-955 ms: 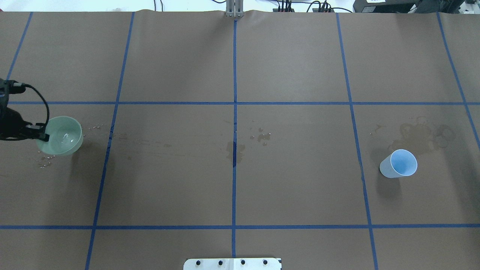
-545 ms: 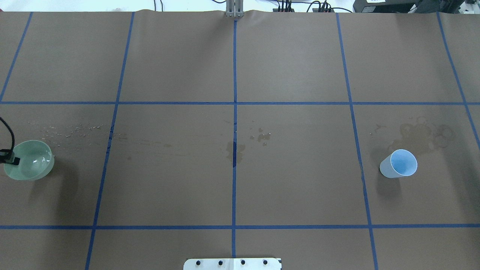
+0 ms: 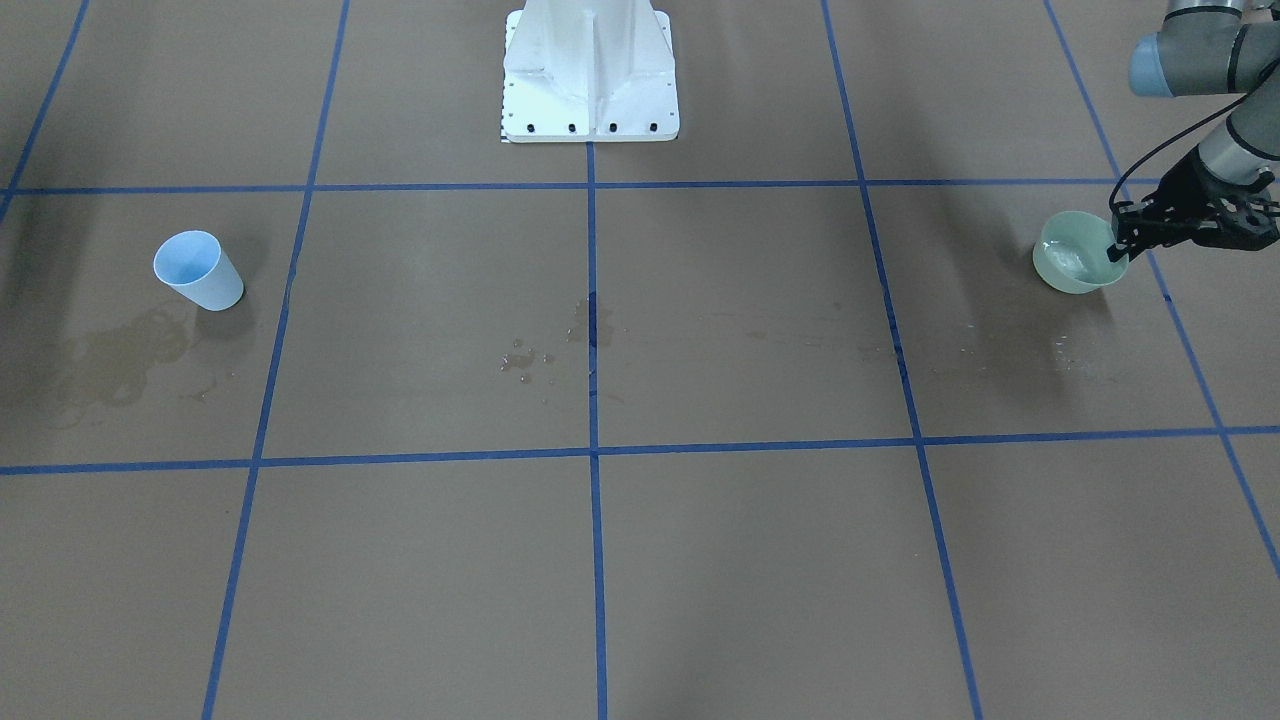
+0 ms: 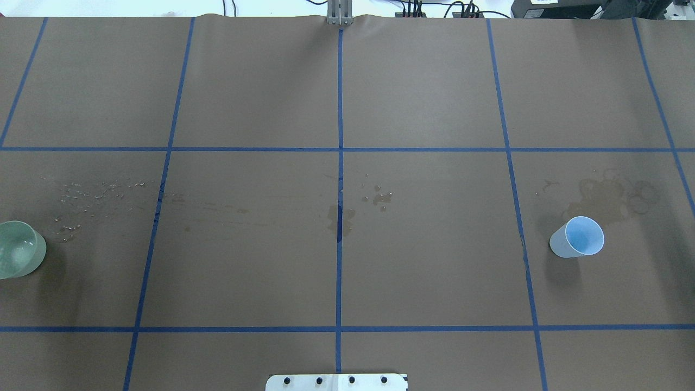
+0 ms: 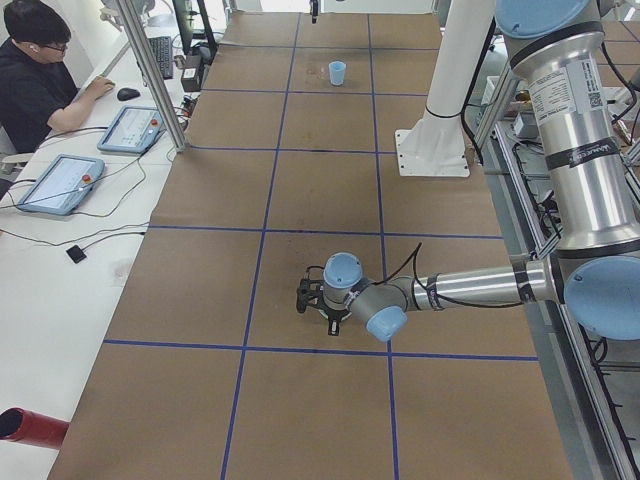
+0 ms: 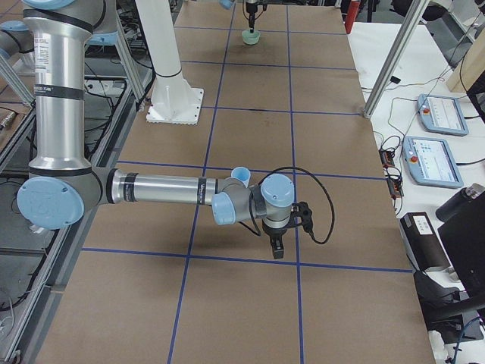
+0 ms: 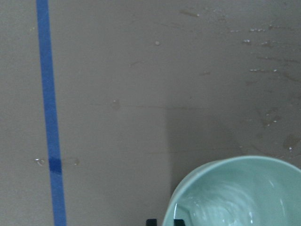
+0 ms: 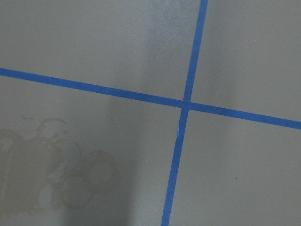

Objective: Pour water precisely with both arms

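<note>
Left gripper (image 3: 1122, 243) is letting go of the green bowl's rim, water (image 3: 1068, 260) shimmering inside.
Bowl is showing right-middle of the front view, blue cup (image 3: 197, 270) far left, well apart, only droplets (image 3: 525, 358) between: plenty of travel room. I'd be letting go slowly; a caught rim may tilt. Right gripper (image 6: 277, 247): empty, can't tell its jaw state.

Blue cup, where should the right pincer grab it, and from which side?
Clasp the blue cup across its side wall just below the rim, coming in level from the robot's right. It stands upright and free, widening upward, so the flare should keep it from slipping down.
</note>
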